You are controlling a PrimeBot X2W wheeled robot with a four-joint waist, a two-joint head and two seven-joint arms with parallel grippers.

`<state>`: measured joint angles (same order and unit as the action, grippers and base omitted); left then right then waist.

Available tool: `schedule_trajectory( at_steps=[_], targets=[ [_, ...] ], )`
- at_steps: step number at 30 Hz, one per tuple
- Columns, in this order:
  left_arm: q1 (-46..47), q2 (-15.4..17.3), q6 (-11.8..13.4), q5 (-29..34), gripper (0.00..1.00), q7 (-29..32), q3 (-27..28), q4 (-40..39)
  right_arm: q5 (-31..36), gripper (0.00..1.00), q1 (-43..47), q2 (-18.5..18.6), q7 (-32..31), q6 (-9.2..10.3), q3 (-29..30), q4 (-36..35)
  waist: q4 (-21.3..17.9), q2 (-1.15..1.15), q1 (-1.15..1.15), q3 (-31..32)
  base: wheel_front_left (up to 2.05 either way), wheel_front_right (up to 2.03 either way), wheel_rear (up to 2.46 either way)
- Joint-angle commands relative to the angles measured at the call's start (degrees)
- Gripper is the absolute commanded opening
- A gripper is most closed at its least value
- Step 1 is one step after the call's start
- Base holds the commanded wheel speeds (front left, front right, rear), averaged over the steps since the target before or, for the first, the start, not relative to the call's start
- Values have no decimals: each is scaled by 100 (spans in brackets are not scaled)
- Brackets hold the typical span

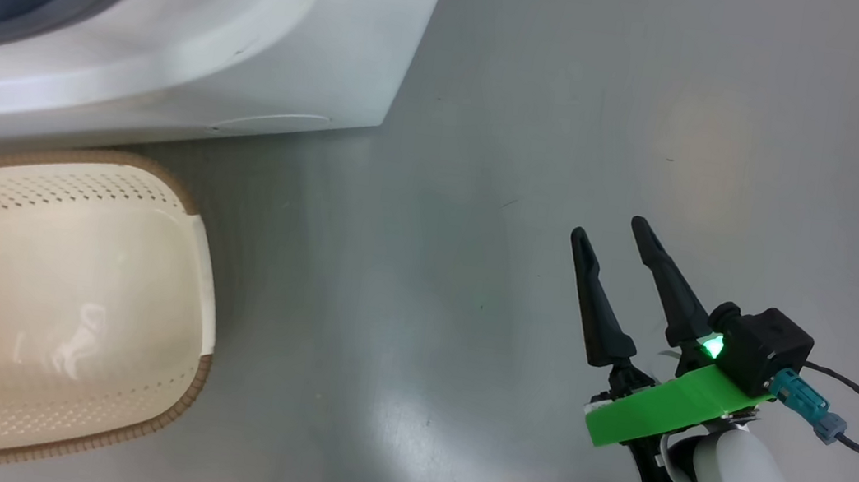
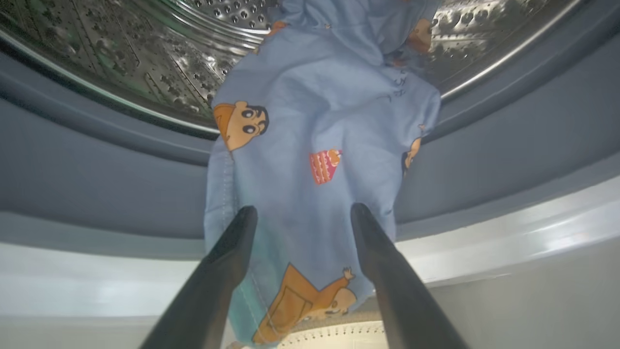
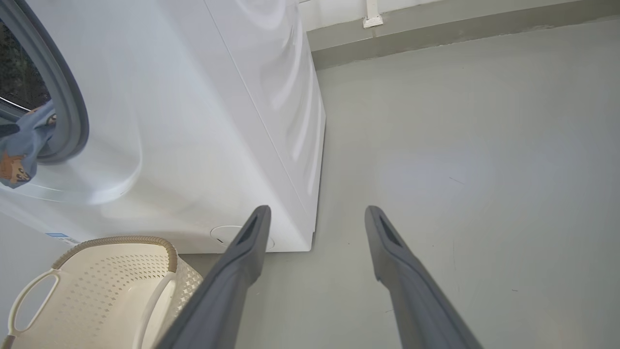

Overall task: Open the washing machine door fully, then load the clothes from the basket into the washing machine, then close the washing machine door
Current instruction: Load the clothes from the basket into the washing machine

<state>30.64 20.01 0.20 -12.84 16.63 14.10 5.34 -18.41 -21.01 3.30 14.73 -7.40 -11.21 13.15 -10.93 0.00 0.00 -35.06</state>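
The left end effector is seen at the mouth of the washing machine, its two dark fingers held wide apart with nothing clamped between them. The clothes, a light-blue piece printed with orange-brown cartoon figures, are draped out of the steel drum, across the grey-blue seal and down over the white front lip. The hanging end lies directly behind the gap between the fingers; whether either finger touches the fabric cannot be told.

The right end effector is held well apart from the machine, over bare floor, its fingers likewise spread and gripping nothing.

The basket is set on the floor just in front of the machine's lower front, below the drum opening and to the left of the right end effector. A round filter cap is visible low on the machine's front corner.

The floor is a smooth grey-green with faint scuffs and soft reflections. Behind the machine it is met by a wall with a darker band along its base.
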Motion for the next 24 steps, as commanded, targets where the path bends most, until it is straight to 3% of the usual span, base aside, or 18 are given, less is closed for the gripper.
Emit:
schedule_trajectory(
  at_steps=[1, 10, 20, 22, 23, 24],
  targets=[
    [163, 330, 55, -56, 100, 305, 198, -31, -89, 100, 116, -41, 27, -9, -158, -99, -25, 0, 0, -19, 0, 0, 0],
    [733, 620, 330, -145, 100, 1472, 251, 443, -188, 100, 77, -42, 27, -9, -207, -88, -135, 0, 0, -87, 0, 0, 0],
    [851, 571, 450, -345, 100, 2241, 184, 645, -279, 100, 49, -42, 27, -9, -224, -103, -173, 0, 0, -154, 0, 0, 0],
    [840, 577, 480, -330, 91, 2400, 136, 643, -287, 100, 36, -42, 27, -9, -232, -100, -170, 0, 0, -157, 0, 0, 0],
    [854, 575, 498, -342, 78, 2456, 133, 642, -293, 100, 29, -42, 27, -9, -235, -100, -170, 0, 0, -160, 0, 0, 0],
    [854, 575, 498, -342, 78, 2456, 133, 642, -293, 100, 29, -42, 27, -9, -235, -100, -170, 0, 0, -160, 0, 0, 0]
  ],
)
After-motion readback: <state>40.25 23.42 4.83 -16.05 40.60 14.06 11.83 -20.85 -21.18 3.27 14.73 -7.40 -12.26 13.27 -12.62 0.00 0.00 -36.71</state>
